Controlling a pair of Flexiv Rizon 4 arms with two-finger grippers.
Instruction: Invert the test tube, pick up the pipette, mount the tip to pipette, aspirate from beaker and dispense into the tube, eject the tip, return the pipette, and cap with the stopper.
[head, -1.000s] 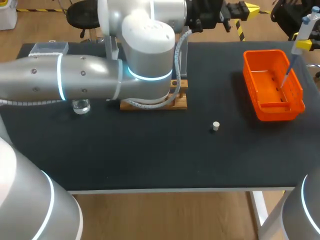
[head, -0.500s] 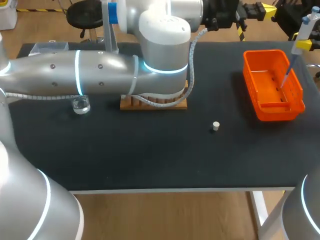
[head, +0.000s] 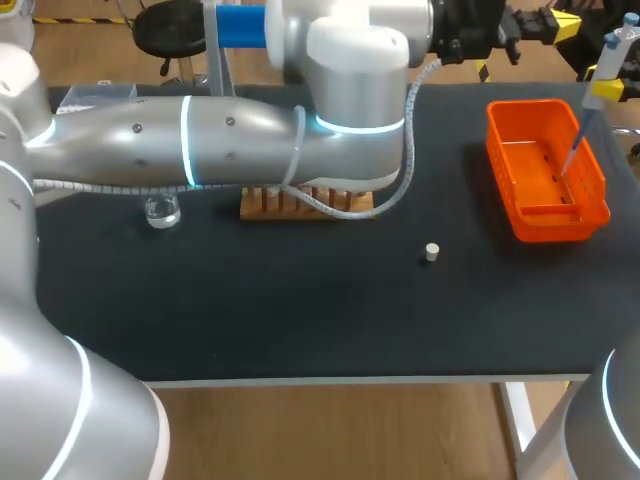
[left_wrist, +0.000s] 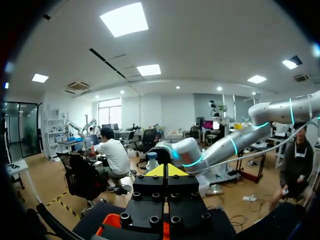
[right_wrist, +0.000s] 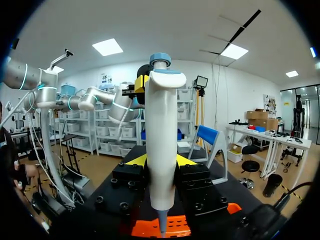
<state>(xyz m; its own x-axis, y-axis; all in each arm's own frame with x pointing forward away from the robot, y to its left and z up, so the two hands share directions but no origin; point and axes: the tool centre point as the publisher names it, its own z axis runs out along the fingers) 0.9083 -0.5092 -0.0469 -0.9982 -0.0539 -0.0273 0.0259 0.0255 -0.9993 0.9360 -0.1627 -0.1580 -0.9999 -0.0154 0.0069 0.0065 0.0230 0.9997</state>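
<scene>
Two pincers in play above the surface (head: 300, 300). Note the right pincer (right_wrist: 160, 161) clamped on the pipette (right_wrist: 161, 115), body upright between its fingers, tip (head: 572, 155) pointing down into the orange bin (head: 560, 222) directly beneath. Beside it, the left pincer (left_wrist: 164, 170) is closed on nothing, yellow ends pressed together, with the pipette's blue head just ahead of it. Reads as the tip-eject step. My judgement: use the closed left pincer as a blunt pusher, square on the ejector, while the right holds steady so the tip falls inside the bin walls. Further out, the stopper (head: 431, 252) sits alone, well apart from the bin. The left arm (head: 230, 150) lies across the wooden rack (head: 300, 205), so no test tube can be made out. The beaker (head: 161, 211) is farthest from both pincers.
</scene>
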